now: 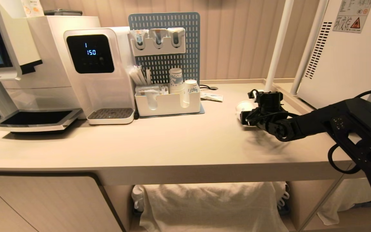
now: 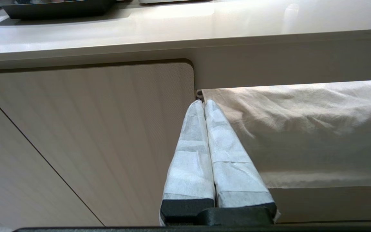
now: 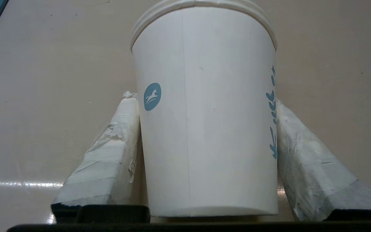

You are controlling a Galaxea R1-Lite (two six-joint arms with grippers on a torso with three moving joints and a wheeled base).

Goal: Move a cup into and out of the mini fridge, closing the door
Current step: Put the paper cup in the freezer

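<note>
Right gripper [image 3: 204, 129] at the cup [image 3: 204, 109], left arm parked. The cup lies on its side on the countertop [image 1: 179, 141], just off the front corner of the mini fridge [image 1: 346, 64], its rim pointing away from the wrist and its base toward the palm, so its long axis runs in line with the gripper's reach. The two tape-wrapped fingers [image 3: 108, 161] flank the cup wall on either side and appear to touch it; whether they are pressing firmly enough to carry it cannot be told, so the grasp reads as closing rather than secured. The right arm is by far the nearer one: the left gripper [image 2: 204, 106] hangs below the counter edge in front of the cabinet door [image 2: 92, 135], its fingers pressed together on nothing. In the head view only the fridge's vented side panel with its warning sticker [image 1: 353, 19] shows; the door, the shelves and whether the fridge stands open lie outside the frame. The gripper body hides most of the cup there, leaving a pale patch of it.
</note>
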